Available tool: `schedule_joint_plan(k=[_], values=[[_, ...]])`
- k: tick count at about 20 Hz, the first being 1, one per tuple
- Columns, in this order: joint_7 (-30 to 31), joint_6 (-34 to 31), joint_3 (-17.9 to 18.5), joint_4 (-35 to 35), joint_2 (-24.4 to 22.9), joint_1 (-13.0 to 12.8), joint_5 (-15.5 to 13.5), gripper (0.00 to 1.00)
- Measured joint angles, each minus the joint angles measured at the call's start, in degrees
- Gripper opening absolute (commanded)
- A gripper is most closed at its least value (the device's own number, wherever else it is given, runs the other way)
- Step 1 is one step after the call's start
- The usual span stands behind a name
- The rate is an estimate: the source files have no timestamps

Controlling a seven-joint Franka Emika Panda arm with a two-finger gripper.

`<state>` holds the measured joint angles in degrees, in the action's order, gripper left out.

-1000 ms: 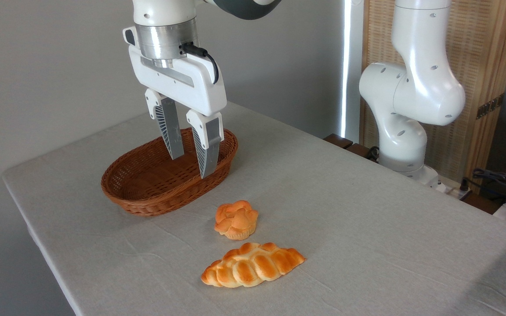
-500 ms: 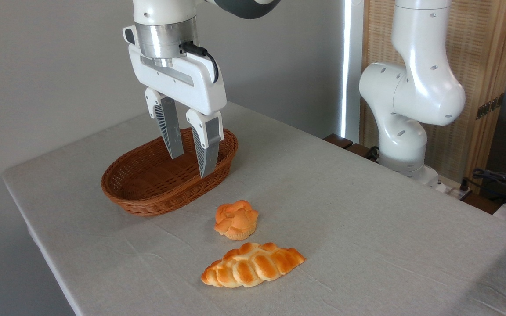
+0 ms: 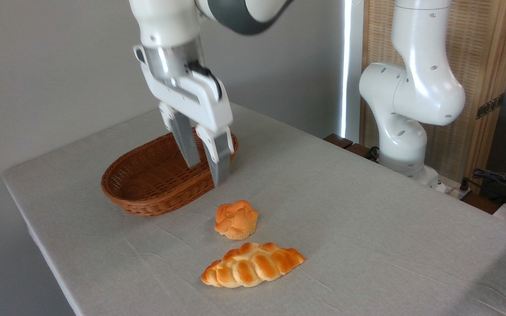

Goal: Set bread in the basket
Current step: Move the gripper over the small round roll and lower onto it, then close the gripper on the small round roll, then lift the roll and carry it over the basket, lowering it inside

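The bread [image 3: 236, 219], a small golden-orange bun with a knotted top, sits on the grey tablecloth just right of the basket's near end. The oval reddish-brown wicker basket [image 3: 147, 186] lies at the back left and holds nothing I can see. My gripper [image 3: 207, 175] hangs open over the basket's right rim, up and to the left of the bun, with nothing between its fingers.
A longer braided loaf [image 3: 253, 264] lies in front of the bun. The arm's white base [image 3: 404, 131] stands at the table's back right edge. Cables [image 3: 499, 182] lie at far right. The table edge [image 3: 42, 245] runs close on the left.
The gripper has moved down a little, still over the basket's right part. The bun, loaf and basket have not moved.
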<state>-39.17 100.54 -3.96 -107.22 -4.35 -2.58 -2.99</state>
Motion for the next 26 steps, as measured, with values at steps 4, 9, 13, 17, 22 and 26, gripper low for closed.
schedule_joint_plan(k=[4, 9, 13, 17, 22, 26], values=[[-3.5, 4.1, 2.3, -6.7, 0.2, 0.1, 0.3, 1.0], [-5.7, 13.1, 2.1, -14.8, 0.5, -0.1, 0.4, 1.0], [-5.7, 13.9, 2.0, -15.4, 0.5, -1.3, 0.4, 1.0], [-5.7, 13.9, 1.9, -15.5, 0.6, -3.1, 0.4, 0.96], [-5.7, 13.9, 1.9, -15.5, 0.8, -3.3, 0.4, 0.3], [-5.7, 13.9, 1.9, -15.5, 0.8, -3.3, 0.4, 0.31]])
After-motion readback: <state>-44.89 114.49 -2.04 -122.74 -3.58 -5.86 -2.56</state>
